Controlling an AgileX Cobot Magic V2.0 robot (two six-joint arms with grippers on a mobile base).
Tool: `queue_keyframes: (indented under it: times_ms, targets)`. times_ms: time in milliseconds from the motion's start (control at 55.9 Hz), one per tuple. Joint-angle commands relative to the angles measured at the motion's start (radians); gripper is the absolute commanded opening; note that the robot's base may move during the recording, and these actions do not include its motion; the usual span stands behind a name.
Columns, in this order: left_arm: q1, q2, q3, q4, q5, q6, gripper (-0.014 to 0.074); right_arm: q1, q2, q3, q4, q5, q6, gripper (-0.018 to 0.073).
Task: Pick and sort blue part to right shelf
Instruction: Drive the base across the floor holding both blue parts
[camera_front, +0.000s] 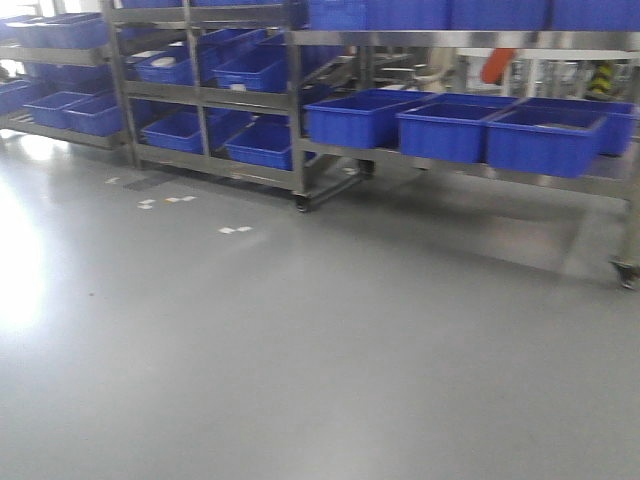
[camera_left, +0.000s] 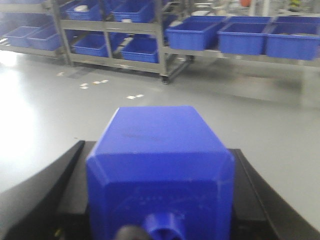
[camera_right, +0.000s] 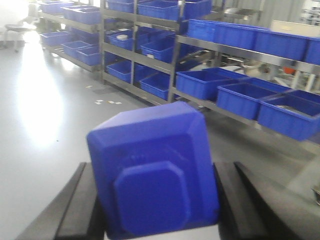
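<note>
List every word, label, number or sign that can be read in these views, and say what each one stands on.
No text can be read in any view.
left blue part: faint raised marks on its near face, too blurred to read.
right blue part: no lettering shows.
white floor markers: too small and blurred to tell if they carry text.
blue bins: no labels show on the sides in view.

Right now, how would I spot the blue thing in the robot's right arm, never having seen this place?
In front of the steel racks of blue bins, two black right fingers flank a chunky blue part. Unlike the other blue part in the left fingers, which shows a small round knob, it shows a raised eight-sided panel.
</note>
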Motion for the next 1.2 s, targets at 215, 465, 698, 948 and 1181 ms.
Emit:
queue_keyframes:
  times_ms: [215,465,698,948,1181]
  targets:
    - [-0.004,0.017,-0.026,0.020,-0.084,-0.008,0.0375,-0.001,0.015,-0.026,0.006,-0.092,-0.001,0.0069]
    - [-0.004,0.017,-0.026,0.020,-0.084,-0.008,0.0375,-0.001,0.015,-0.026,0.006,-0.092,-0.001,0.0069]
    - [-0.004,0.017,-0.026,0.020,-0.084,-0.008,0.0375,-0.001,0.015,-0.026,0.006,-0.092,-0.001,0.0069]
    - [-0.004,0.017,-0.026,0.020,-0.084,-0.008,0.0376,-0.001,0.015,-0.026,0.006,-0.092,-0.001,0.0069]
    - [-0.004,0.017,-0.026,0.020,-0.084,-0.008,0.0376,-0.001,0.015,-0.026,0.006,-0.092,-0.001,0.0069]
